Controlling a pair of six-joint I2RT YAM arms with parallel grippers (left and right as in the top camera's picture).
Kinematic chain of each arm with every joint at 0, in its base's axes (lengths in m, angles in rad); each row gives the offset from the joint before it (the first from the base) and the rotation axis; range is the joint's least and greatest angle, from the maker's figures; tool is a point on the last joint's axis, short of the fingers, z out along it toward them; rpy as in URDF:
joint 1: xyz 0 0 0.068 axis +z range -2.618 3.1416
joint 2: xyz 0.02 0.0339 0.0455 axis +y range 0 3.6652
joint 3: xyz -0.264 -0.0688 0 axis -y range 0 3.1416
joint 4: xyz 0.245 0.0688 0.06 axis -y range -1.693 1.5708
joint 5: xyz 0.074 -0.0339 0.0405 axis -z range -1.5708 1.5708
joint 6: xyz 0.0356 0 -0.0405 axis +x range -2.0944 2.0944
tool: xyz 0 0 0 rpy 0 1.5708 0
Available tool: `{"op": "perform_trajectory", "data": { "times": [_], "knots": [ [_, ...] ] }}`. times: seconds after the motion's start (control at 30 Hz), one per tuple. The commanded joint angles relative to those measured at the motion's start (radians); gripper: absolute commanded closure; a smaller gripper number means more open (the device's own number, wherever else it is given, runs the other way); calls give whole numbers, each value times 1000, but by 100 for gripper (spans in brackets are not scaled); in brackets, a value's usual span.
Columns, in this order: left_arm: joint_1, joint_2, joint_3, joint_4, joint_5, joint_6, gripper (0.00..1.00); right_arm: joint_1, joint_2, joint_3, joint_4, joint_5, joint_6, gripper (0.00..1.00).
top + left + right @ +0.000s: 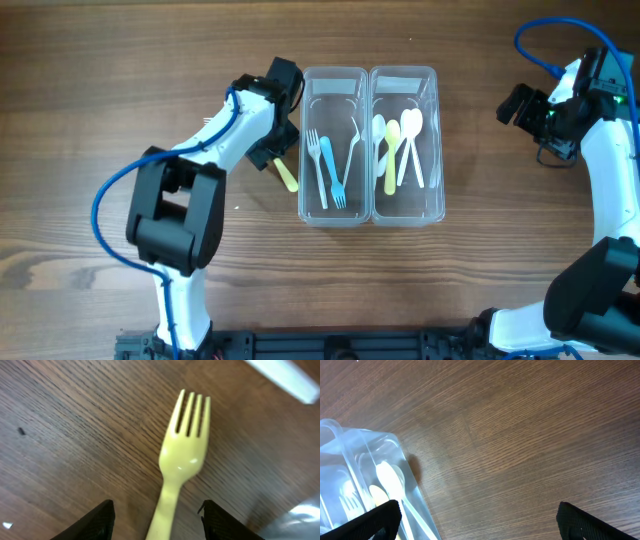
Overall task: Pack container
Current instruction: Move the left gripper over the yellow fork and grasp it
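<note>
- In the left wrist view the left pincer (157,527) is released, its 2 dark fingers (97,522) set apart on either side of a handle and not touching it.
- That handle belongs to the yellow fork (181,457), which lies flat on the wooden surface (120,60). Its long axis runs away from the camera, with the 4 tines at the far end pointing up and slightly right in this view.
- From overhead the fork lies diagonally, just beside the left wall of the left container (333,72) and outside it, partly under the left pincer.
- The left container holds 3 forks (325,170), and the right container (437,140) touching it holds several spoons (395,150).
- The right pincer (480,525) is released with its fingers wide, hovering well apart to the right of the containers.
</note>
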Motion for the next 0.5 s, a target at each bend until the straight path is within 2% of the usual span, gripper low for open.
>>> {"op": "perform_trajectory", "data": {
  "times": [0.0,0.13,0.23,0.27,0.3,0.47],
  "knots": [
    [-1,46,-13,16,-14,-20,43,0,8,-4,-8,-5,11,0],
    [2,48,-15,57,-24,84,45,0,8,-4,-9,-5,11,0],
    [9,48,-15,71,-31,112,50,0,8,-4,-12,-5,11,0],
    [12,48,-15,71,-31,112,53,0,8,-4,-12,-5,11,0],
    [18,48,-16,70,-28,112,63,0,8,-4,-12,-5,11,0],
    [19,48,-18,58,-27,111,83,0,8,-4,-12,-5,11,0]
  ]
}}
